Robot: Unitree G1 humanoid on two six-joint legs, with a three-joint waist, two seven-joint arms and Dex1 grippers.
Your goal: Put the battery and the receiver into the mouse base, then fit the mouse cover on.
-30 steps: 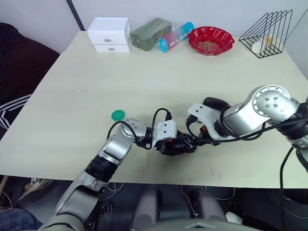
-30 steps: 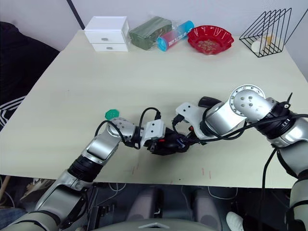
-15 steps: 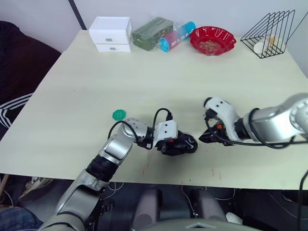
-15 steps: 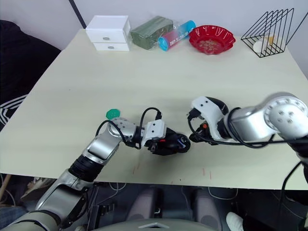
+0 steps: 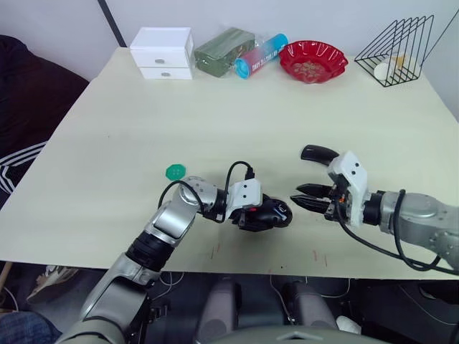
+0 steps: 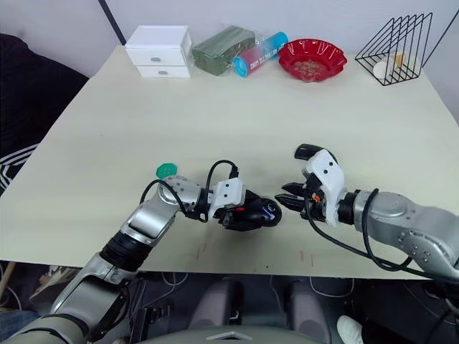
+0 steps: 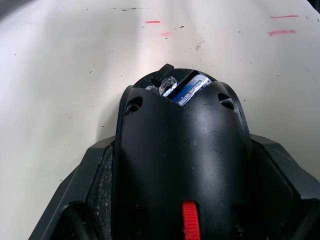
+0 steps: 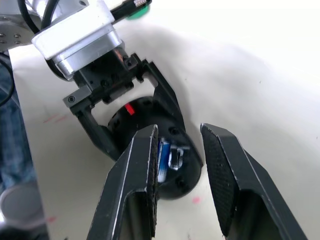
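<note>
Left eye view, lower centre: left gripper (image 5: 252, 212) clamped on mouse base (image 5: 272, 213); right gripper (image 5: 310, 197) beside it, fingers apart, empty; mouse cover (image 5: 318, 153) just above. Left wrist view: battery (image 7: 191, 88) seated inside base. Right wrist view: fingers (image 8: 134, 185) spread over base.

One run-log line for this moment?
left gripper: shut on mouse base | right gripper: open, empty | battery: in | cover: off

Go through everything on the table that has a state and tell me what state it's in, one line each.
mouse base: gripped by the left claw, lying on the table, battery showing inside, no cover on.
mouse cover: lying loose on the table, beyond the right claw.
right claw: open, holding nothing.
white drawer box: drawers shut.
</note>
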